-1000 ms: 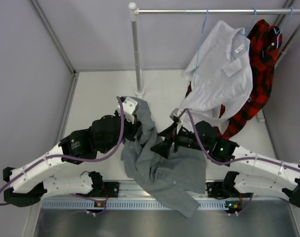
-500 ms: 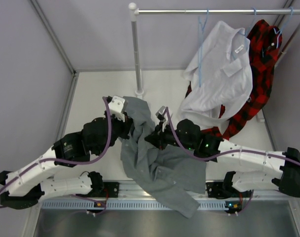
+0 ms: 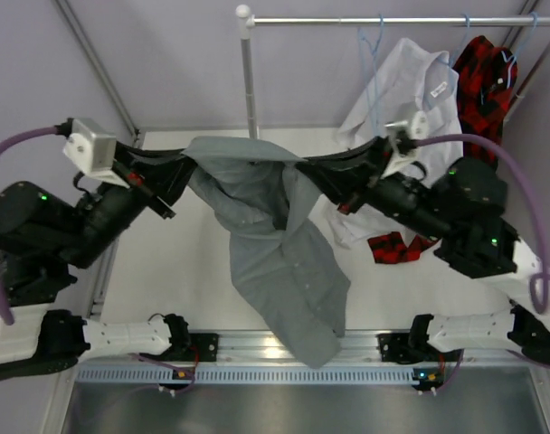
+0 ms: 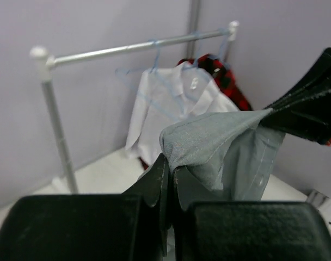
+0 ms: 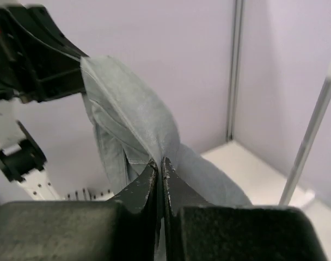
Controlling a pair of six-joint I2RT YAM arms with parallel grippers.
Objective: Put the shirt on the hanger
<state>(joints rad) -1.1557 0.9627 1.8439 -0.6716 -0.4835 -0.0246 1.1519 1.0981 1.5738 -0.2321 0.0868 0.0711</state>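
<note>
The shirt (image 3: 284, 262) hangs in the air above the tabletop (image 3: 157, 244), stretched by its upper edge between the two raised arms. The left tool (image 4: 171, 169) is clamped on one end of that edge and the right tool (image 5: 159, 166) on the other (each wrist view shows cloth pinched in a closed tool). The rest drapes down toward the arm bases. The hanger (image 3: 369, 63) appears to hang bare on the rail (image 3: 347, 20), apart from the shirt and just left of the white shirt (image 3: 420, 99), though its thin wire is hard to trace. The plaid shirt (image 3: 483, 81) hangs at the right end.
</note>
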